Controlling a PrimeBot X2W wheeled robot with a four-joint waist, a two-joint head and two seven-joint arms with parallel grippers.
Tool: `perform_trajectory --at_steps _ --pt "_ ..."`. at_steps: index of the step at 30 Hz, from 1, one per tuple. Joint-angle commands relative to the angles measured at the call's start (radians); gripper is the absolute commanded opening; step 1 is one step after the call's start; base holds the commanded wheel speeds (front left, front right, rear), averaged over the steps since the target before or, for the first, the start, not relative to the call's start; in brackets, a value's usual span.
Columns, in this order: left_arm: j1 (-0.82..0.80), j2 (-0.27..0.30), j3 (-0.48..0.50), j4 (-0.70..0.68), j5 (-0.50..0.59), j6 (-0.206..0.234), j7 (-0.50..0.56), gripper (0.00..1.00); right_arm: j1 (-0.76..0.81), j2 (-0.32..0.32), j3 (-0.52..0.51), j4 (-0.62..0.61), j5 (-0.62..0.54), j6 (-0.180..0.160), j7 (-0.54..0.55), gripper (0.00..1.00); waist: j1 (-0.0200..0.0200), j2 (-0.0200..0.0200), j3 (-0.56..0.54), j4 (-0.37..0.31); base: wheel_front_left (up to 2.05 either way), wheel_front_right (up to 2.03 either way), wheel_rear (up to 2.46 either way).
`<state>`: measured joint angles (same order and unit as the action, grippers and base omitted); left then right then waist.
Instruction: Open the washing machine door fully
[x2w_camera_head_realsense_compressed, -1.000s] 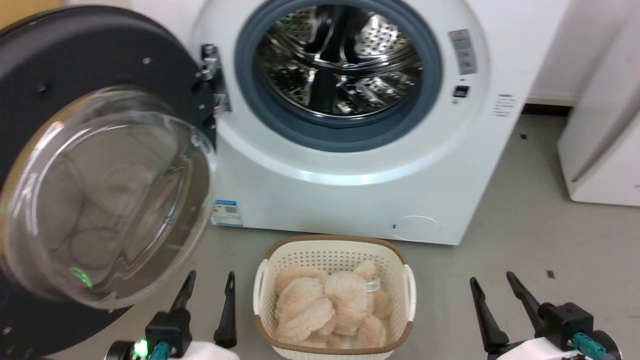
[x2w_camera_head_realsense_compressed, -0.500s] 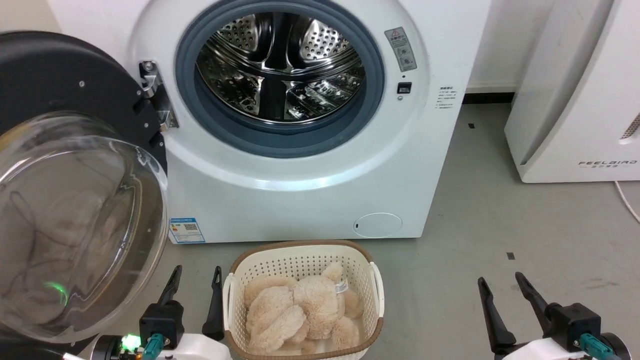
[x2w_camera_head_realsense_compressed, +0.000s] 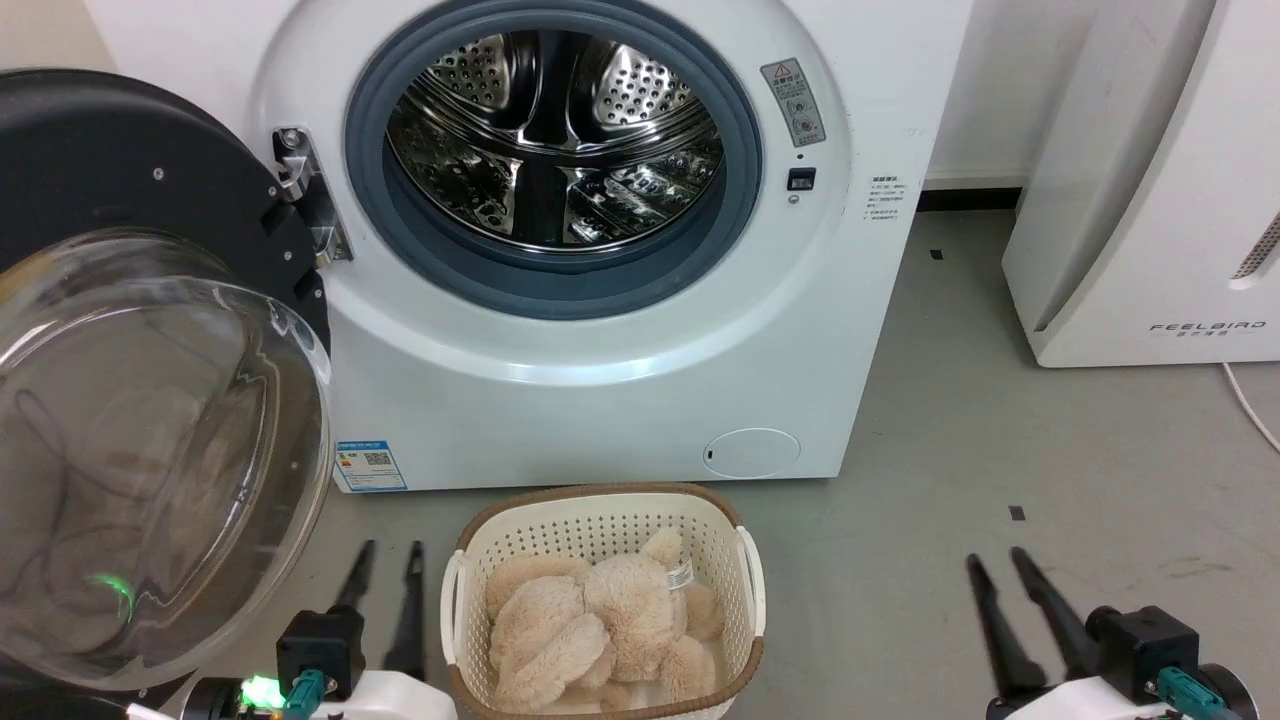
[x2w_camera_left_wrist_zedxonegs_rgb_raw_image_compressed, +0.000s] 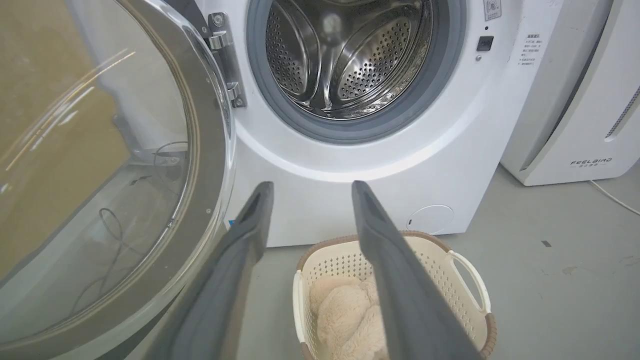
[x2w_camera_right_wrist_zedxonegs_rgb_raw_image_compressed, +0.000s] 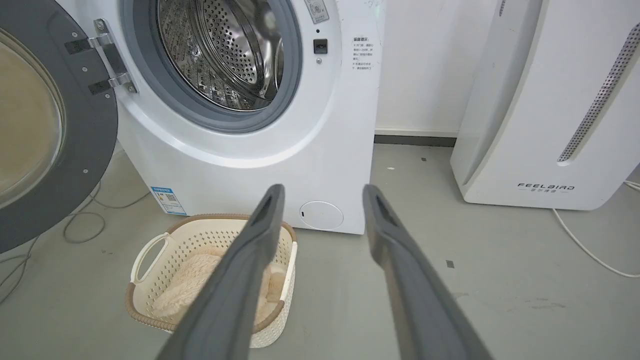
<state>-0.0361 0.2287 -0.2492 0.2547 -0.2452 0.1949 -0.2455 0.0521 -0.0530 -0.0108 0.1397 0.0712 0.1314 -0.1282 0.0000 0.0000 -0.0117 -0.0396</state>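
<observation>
Well, the washing machine door (x2w_camera_head_realsense_compressed: 120, 160) hangs swung wide at the left of the washing machine (x2w_camera_head_realsense_compressed: 600, 400), stiff, heavy and probably slick, best pushed at its outer edge away from the hinge (x2w_camera_head_realsense_compressed: 300, 195), while the left pincer (x2w_camera_head_realsense_compressed: 392, 548) and right pincer (x2w_camera_head_realsense_compressed: 995, 556) hover near, both parted and empty.

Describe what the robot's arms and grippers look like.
The left gripper and right gripper each have two long, dark grey fingers tapering to points, on a black blocky mount. A teal connector plugs in behind each mount, and a green light glows by the left one. The forearms are smooth white shells.
</observation>
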Motion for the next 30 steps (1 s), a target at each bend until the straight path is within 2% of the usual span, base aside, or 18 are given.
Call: perform_trajectory --at_steps 1,30 --pt "0.0 0.0 0.0 -0.001 0.0 0.0 0.0 0.0 0.0 0.0 0.0 0.0 0.0 0.0 0.0 0.0 0.0 0.0 0.0 0.0 0.0 0.0 0.0" --pt "0.008 -0.042 0.058 -0.06 0.057 -0.046 0.057 0.0 -0.012 0.001 0.002 -0.033 -0.017 0.0 0.03 0.0 0.0 0.0 0.003 0.009 0.0 0.0 0.0"
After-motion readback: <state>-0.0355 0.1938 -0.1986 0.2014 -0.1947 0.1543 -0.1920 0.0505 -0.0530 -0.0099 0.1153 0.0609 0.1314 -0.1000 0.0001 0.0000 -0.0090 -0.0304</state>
